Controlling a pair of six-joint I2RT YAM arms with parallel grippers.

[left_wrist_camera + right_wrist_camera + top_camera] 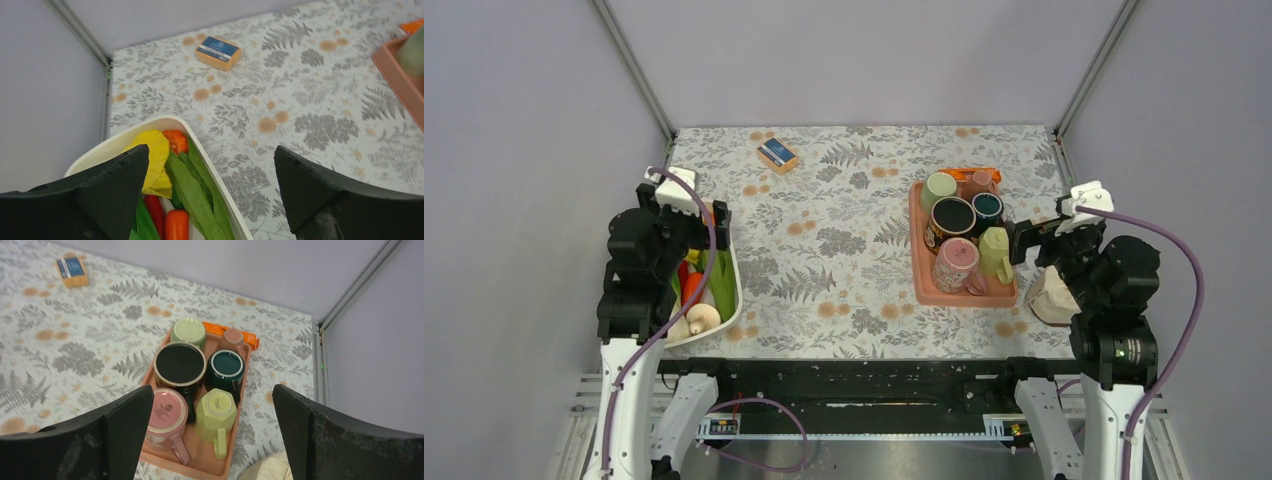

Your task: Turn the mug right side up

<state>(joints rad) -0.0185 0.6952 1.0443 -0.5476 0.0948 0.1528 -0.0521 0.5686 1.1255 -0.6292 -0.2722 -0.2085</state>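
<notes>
A salmon tray [921, 262] at the right holds several mugs. At its near end are a pink mug [955, 262] and a yellow-green mug [994, 250]. Behind them are a big black mug [952, 217], a teal mug [987, 207], a pale green mug [939, 187] and a small brown one [980, 181]. The right wrist view shows the pink mug [167, 417] and the yellow-green mug [216, 412] with handles pointing near. My right gripper [1024, 240] is open and empty, above and right of the tray [200, 452]. My left gripper [709, 225] is open and empty at the far left.
A white bowl [734, 300] of toy vegetables lies under my left gripper and shows in the left wrist view [150, 127]. An orange and blue block [776, 153] lies at the back. An orange packet [976, 172] sits behind the tray. A cream lump [1052, 293] lies right of it.
</notes>
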